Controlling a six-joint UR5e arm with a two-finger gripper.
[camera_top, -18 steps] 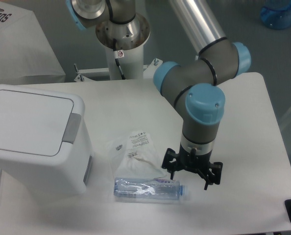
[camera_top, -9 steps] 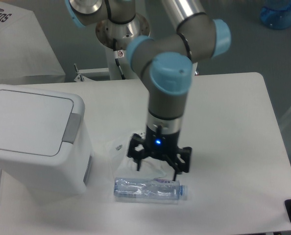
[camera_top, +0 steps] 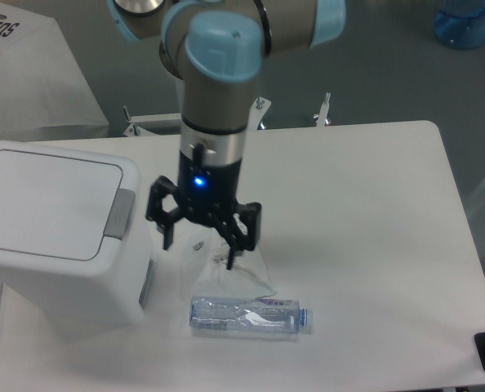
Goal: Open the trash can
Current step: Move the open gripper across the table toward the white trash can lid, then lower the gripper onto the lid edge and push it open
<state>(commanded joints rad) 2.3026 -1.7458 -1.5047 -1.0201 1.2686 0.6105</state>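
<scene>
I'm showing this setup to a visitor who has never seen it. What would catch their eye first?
Most likely the big grey and blue arm at top centre, its black claw open with a blue light glowing above it, hanging over a clear plastic bag. Next is the large white trash can at the left, lid shut, grey latch tab facing the claw. A clear plastic bottle lies on its side near the table's front edge.

Grey arm (camera_top: 214,73) — light-blue joint caps, silver wrist band; black fingers (camera_top: 165,233), blue light — probably status LED.
</scene>
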